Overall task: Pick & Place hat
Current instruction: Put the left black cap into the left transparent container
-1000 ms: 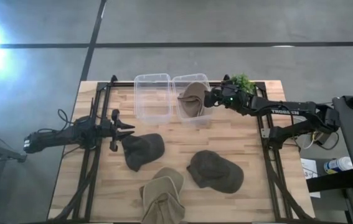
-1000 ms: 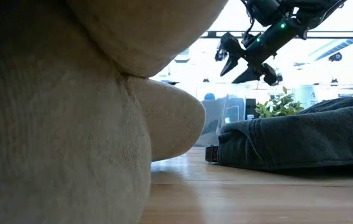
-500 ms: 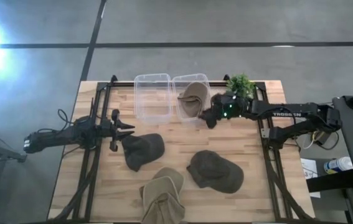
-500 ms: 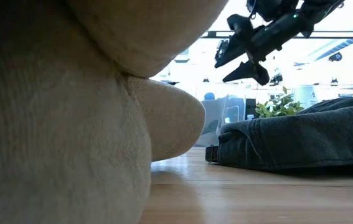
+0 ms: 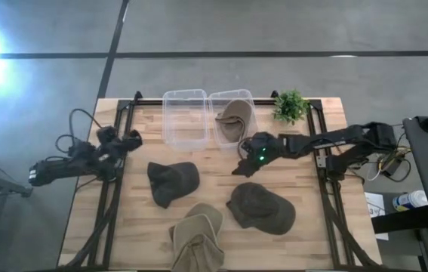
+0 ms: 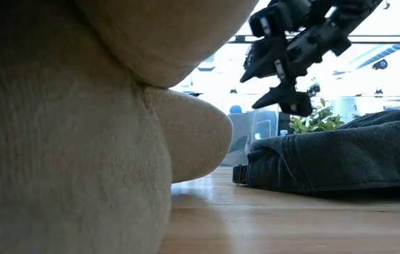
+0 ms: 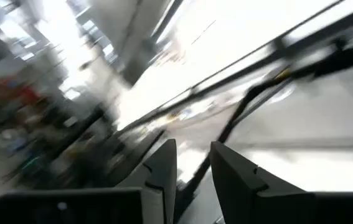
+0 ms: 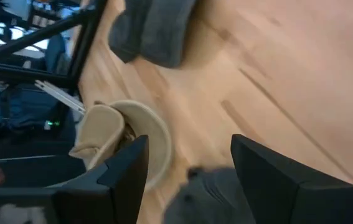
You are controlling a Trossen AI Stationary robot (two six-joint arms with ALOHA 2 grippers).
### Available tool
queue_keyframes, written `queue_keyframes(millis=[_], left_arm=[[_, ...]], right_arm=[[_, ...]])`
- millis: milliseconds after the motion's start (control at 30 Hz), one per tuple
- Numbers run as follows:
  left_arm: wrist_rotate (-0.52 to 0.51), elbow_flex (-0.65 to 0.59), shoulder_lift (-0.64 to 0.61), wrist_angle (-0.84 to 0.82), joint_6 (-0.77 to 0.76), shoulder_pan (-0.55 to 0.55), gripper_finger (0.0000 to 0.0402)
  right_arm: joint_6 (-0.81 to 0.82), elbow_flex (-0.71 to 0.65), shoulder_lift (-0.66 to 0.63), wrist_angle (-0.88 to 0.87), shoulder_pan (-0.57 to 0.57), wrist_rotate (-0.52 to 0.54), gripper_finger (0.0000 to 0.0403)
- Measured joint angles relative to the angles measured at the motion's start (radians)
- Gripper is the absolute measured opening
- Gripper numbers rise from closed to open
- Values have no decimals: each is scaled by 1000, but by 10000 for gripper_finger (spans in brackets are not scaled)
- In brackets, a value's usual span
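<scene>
1. Your tan hat (image 5: 233,121) sits in the right clear bin (image 5: 244,99) at the table's far edge.
2. R gripper (image 5: 241,162) hangs w/ fingers apart (holding nothing) above the dark hat (image 5: 261,207).
3. L gripper (image 5: 130,137) at left edge, fingers nearly together.

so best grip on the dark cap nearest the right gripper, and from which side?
Probably the crown, from straight above. The dark cap lies flat on the table with its rounded crown up and nothing on top, so the fabric there can be pinched. The right gripper hovers open just beyond it, toward the bins, while the left gripper sits off by the table's left edge.
</scene>
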Motion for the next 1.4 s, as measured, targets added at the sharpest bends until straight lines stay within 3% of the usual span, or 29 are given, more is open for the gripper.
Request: queue_keyframes(millis=[133,300,433,567,700,867,1067,1267,1400], left_arm=[[-18,0,0,180,4,0,92],[-22,0,1,318,9,0,92],[-9,0,30,86,-90,0,92],[14,0,94,-330,-245,-11,92],[103,2,157,-679,-387,-52,92],[74,30,279,-704,-396,-141,92],[-31,60,412,-863,-474,-195,92],[-58,58,523,-855,-510,-197,92],[-58,56,597,-850,-551,-197,92]], right_arm=[[79,10,118,143,23,25,224],[97,91,263,165,28,102,224],[71,194,375,160,29,114,223],[65,288,462,153,39,118,221],[98,355,520,122,62,187,221],[191,412,567,103,106,290,221],[196,468,634,123,132,408,221],[191,500,713,195,122,387,221],[137,518,762,375,118,302,221]])
